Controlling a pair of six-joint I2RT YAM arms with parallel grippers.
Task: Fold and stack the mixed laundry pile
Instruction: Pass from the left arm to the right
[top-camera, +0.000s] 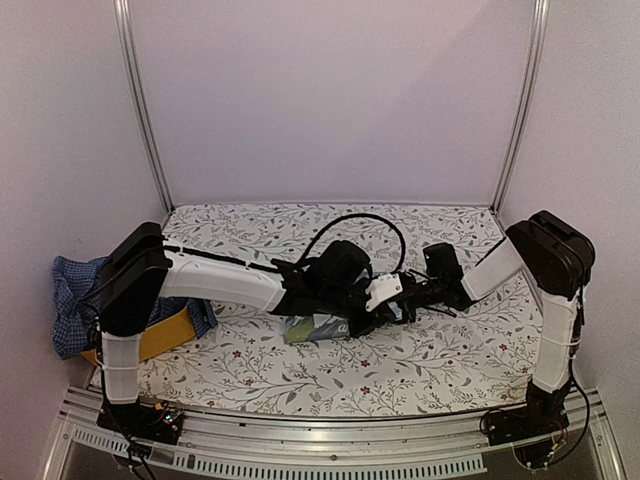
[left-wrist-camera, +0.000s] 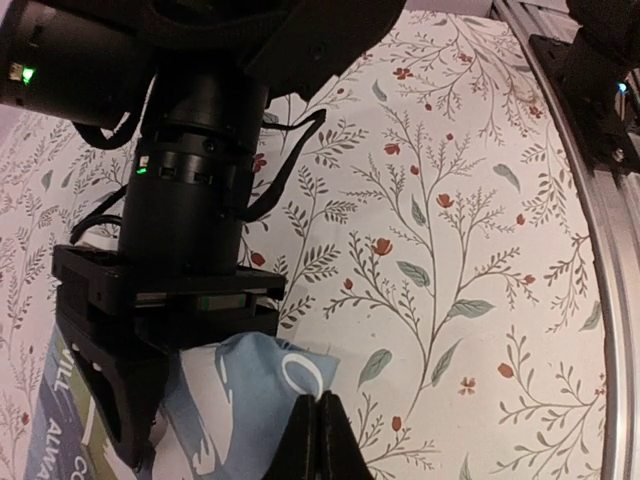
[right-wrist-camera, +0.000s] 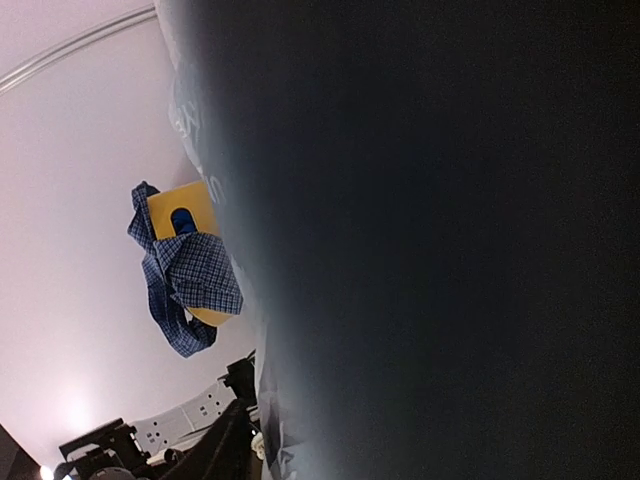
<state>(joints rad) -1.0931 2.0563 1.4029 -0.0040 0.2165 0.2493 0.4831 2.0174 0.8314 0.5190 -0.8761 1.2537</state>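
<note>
- An aluminium rail (top-camera: 300, 440) is seen nearest, in front of the plastic bag, and both arm bases are fixed along it.
- The printed blue, white and green plastic bag lies bunched on the floral cover (top-camera: 250, 370), near the middle of the table.
- The left gripper (left-wrist-camera: 320, 415) is set at one edge of the plastic bag. Its fingers are pressed together with the bag's edge against them. Whether any plastic is caught between them cannot be told.
- The right gripper (left-wrist-camera: 140, 385) stands over the plastic bag, just beside the left one. One finger is seen against the bag and the other is hidden, so its spread cannot be told. Its own camera is largely blocked by dark, blurred plastic.
- A yellow basket (top-camera: 165, 337) sits well to the left of the plastic bag.
- A navy-and-white checked shirt (top-camera: 72, 300) is draped over the basket.
</note>
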